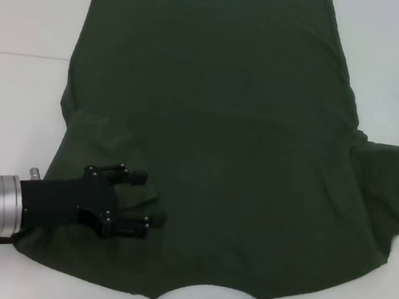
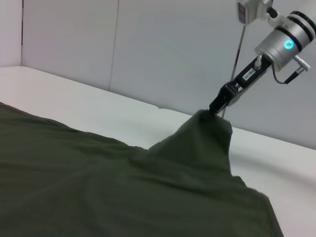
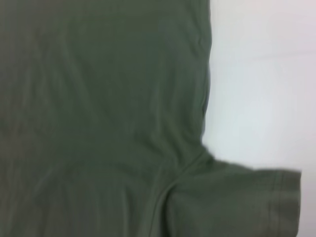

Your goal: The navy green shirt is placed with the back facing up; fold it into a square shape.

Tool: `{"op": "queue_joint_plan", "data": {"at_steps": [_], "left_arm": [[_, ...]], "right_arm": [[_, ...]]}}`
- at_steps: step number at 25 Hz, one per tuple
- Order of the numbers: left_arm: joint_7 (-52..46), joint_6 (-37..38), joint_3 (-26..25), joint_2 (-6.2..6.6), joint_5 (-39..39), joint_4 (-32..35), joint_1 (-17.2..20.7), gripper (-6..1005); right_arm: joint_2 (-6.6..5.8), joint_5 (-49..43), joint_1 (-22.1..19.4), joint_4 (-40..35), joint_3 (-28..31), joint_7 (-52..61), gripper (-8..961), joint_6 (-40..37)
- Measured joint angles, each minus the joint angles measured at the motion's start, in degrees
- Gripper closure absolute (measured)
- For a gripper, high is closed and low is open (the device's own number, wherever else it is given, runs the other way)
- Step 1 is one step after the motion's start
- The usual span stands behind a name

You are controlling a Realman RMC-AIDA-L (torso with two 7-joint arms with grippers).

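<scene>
The navy green shirt point(image 1: 229, 138) lies spread on the white table point(image 1: 27, 14) in front of me, with its hem at the far side and its collar edge at the near side. My left gripper point(image 1: 136, 200) is low over the near left part of the shirt, close to the left sleeve, which is folded in onto the body. Its black fingers point(image 1: 137, 176) are spread apart and hold nothing. In the left wrist view, my right gripper point(image 2: 215, 108) is closed on the tip of the right sleeve point(image 2: 207, 136) and holds it above the table, so the cloth rises to a peak there.
</scene>
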Motion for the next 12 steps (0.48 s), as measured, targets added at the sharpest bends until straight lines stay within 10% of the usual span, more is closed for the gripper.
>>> {"op": "queue_joint_plan", "data": {"at_steps": [12], "left_arm": [[-0.8,-0.1,0.0,0.04,0.0,-0.1,0.1,111]], "right_arm": [[0.83,0.1,3.3,-0.9,-1.6,-1.2,941,-1.4]]}}
